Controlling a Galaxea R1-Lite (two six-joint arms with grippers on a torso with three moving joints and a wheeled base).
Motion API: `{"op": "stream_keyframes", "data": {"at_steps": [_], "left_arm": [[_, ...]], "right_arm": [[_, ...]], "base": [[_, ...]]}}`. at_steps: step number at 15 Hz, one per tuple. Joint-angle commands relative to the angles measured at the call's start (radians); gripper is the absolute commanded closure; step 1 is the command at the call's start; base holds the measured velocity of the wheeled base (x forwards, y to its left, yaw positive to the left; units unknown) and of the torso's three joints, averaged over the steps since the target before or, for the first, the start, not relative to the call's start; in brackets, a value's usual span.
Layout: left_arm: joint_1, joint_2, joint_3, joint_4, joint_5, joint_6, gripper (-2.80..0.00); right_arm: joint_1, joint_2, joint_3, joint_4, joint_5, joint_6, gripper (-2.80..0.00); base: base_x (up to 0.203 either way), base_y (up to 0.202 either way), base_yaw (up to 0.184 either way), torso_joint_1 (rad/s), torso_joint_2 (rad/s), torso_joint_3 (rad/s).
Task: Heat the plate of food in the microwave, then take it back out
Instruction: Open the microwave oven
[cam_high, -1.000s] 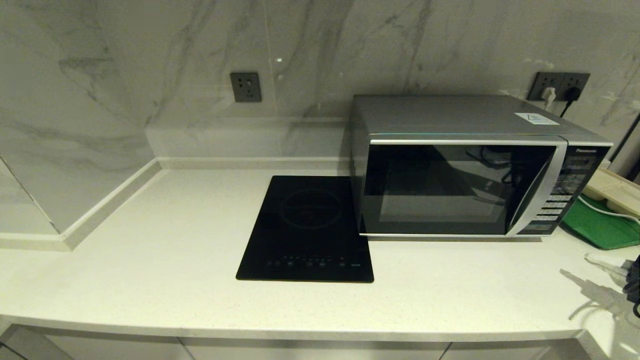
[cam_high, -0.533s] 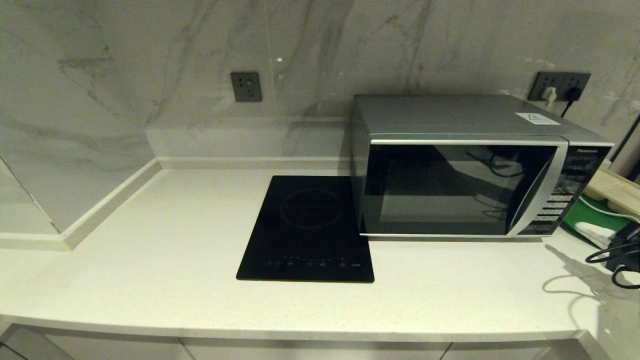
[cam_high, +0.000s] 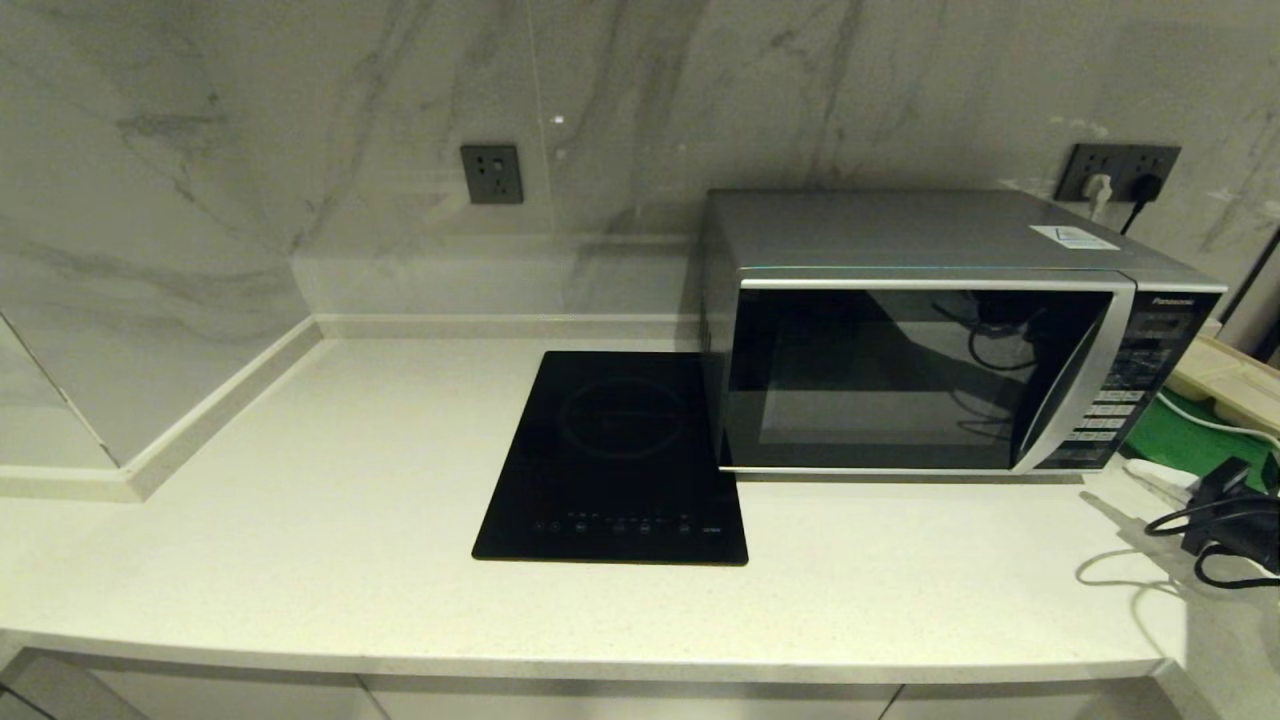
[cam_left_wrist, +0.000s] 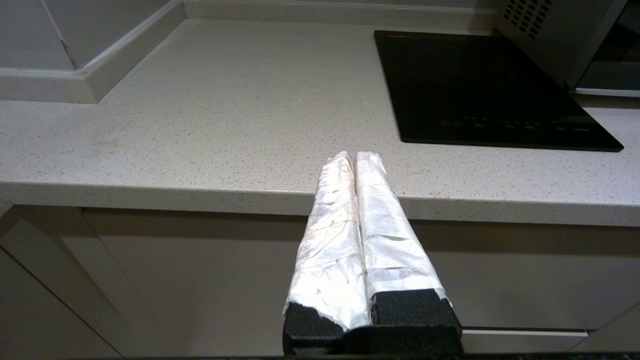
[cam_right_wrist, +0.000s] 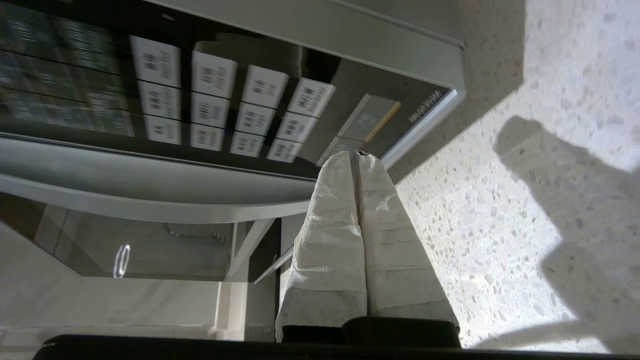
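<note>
The silver microwave (cam_high: 920, 330) stands on the counter at the right with its dark glass door closed; nothing shows behind the glass. The plate of food is out of view. My right gripper (cam_high: 1145, 472) is shut and empty, low over the counter just off the microwave's lower right front corner. In the right wrist view its taped fingertips (cam_right_wrist: 356, 154) point at the bottom of the button panel (cam_right_wrist: 225, 100). My left gripper (cam_left_wrist: 354, 155) is shut and empty, parked in front of the counter's front edge.
A flat black induction cooktop (cam_high: 615, 460) lies left of the microwave. A green tray (cam_high: 1190, 440) with a beige object (cam_high: 1230, 380) sits right of the microwave, behind my right arm. Wall sockets (cam_high: 1120, 170) hold plugs behind the microwave.
My right gripper has moved left and away from me, from the counter's right edge to the microwave's lower right corner. The microwave door stays closed.
</note>
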Motion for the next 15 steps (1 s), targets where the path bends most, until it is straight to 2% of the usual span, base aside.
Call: {"op": "stream_keyframes", "data": {"at_steps": [1, 8, 15], "left_arm": [[0.000, 0.000, 0.000, -0.001, 0.000, -0.001, 0.00], [0.000, 0.000, 0.000, 0.000, 0.000, -0.001, 0.00], [0.000, 0.000, 0.000, 0.000, 0.000, -0.001, 0.00]], "right_arm": [[0.001, 0.013, -0.008, -0.002, 0.006, 0.006, 0.00], [0.049, 0.045, -0.021, -0.003, 0.003, 0.005, 0.00], [0.053, 0.060, -0.026, -0.011, -0.008, 0.004, 0.00]], "base": [[0.000, 0.000, 0.000, 0.000, 0.00, 0.000], [0.000, 0.000, 0.000, 0.000, 0.00, 0.000], [0.000, 0.000, 0.000, 0.000, 0.00, 0.000]]}}
